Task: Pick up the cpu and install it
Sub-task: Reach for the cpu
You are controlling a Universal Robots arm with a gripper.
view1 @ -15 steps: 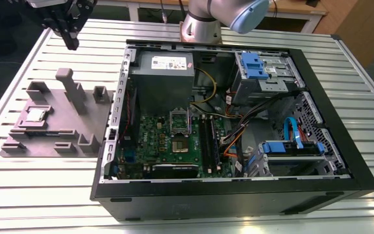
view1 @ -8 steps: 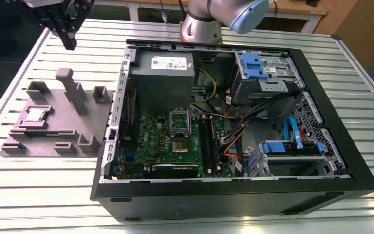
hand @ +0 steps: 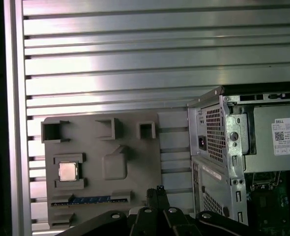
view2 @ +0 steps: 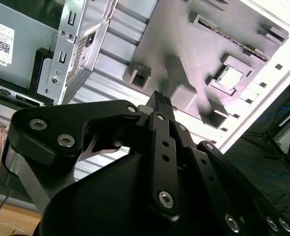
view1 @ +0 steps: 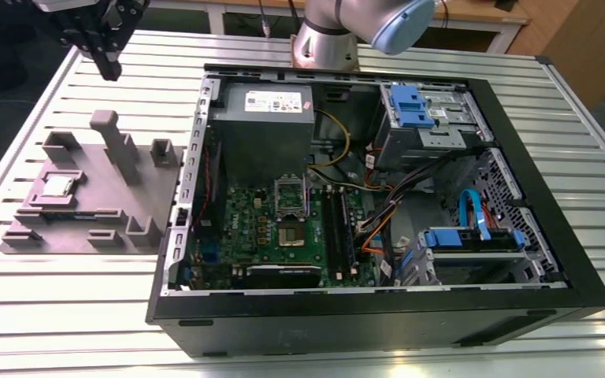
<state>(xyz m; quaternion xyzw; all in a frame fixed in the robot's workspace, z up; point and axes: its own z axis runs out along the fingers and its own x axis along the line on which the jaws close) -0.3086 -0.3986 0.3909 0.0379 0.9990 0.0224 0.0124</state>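
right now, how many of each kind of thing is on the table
cpu: 1
memory stick: 1
grey parts holder: 1
open computer case: 1
total: 4

Slatted metal table (view1: 40, 315) bears a grey, perhaps plastic, holder (view1: 124, 197) and computer case (view1: 387, 319).

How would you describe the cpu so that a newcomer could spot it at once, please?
On the slatted metal table, to the exterior view's left of the open computer case, lies a grey plastic tray. The cpu sits in a square pocket of that tray. It is the one small shiny silver square among dull grey posts.
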